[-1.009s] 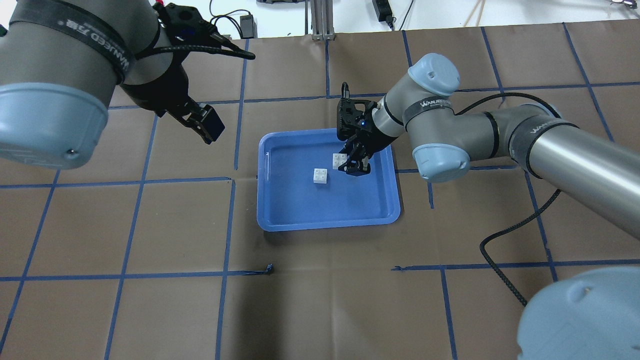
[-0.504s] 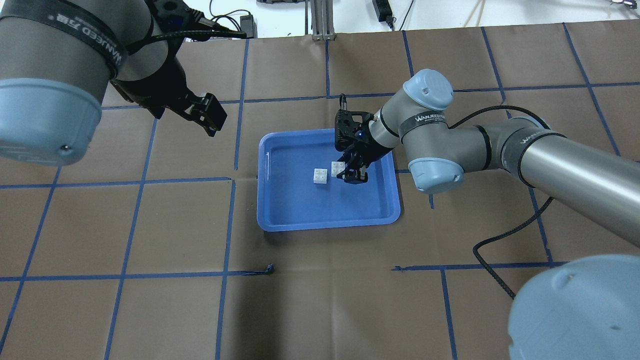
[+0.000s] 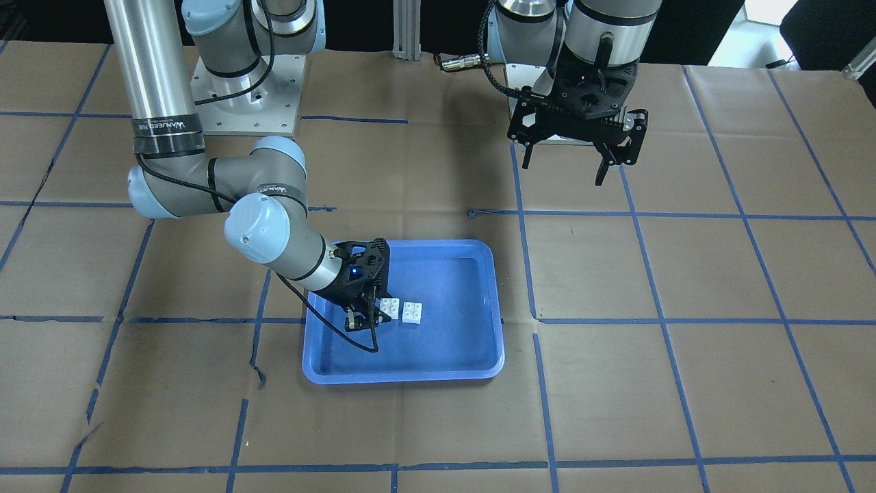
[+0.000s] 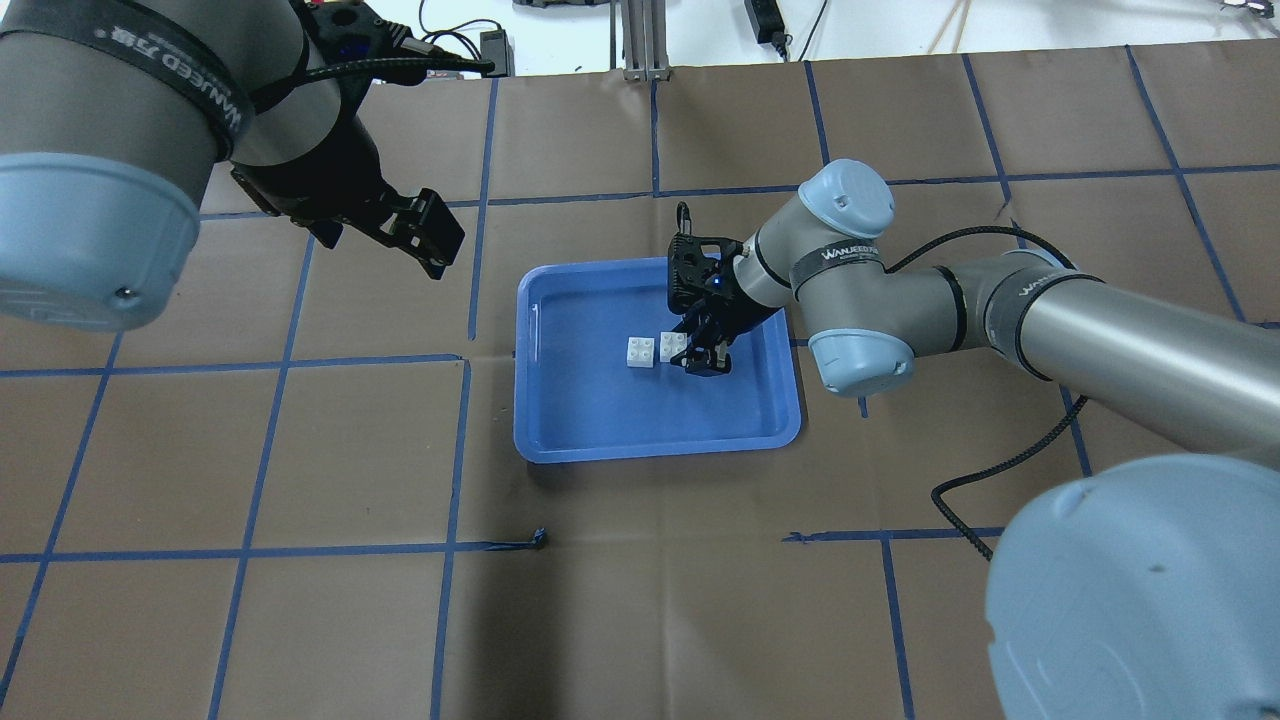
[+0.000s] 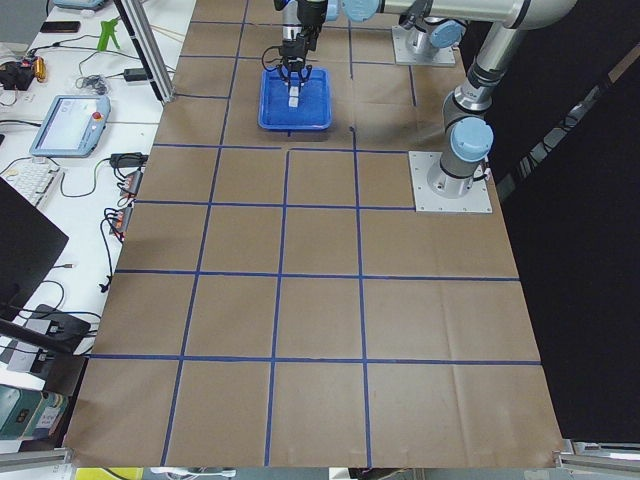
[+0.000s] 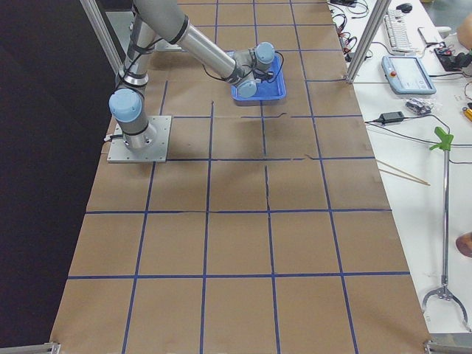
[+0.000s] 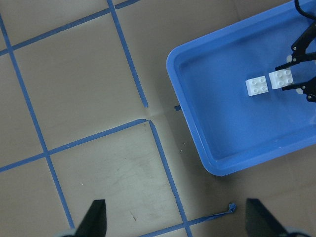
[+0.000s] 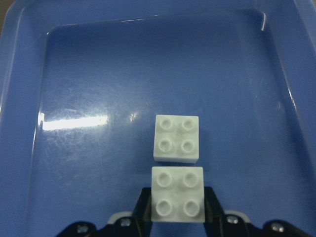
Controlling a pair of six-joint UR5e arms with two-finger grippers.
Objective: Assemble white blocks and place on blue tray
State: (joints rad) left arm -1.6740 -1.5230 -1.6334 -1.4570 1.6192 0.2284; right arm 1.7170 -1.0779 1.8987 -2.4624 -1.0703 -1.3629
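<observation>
Right gripper (image 8: 177, 211) pinching one white block (image 8: 177, 200) inside the blue tray (image 4: 560, 420)

Most of that gripper is cut off at the bottom of its wrist cam, and I can't tell if the held block sits on the tray floor or hangs just above it. Both side views are too small to tell the blocks apart. The black band (image 4: 835, 252) on the right arm reads WANJEED. The second white block (image 8: 177, 138) lies studs-up on the tray floor just beside the held one, with a thin gap between them. The left gripper (image 3: 564, 171) hangs wide open over the brown paper (image 4: 640, 620), well apart from the tray.
</observation>
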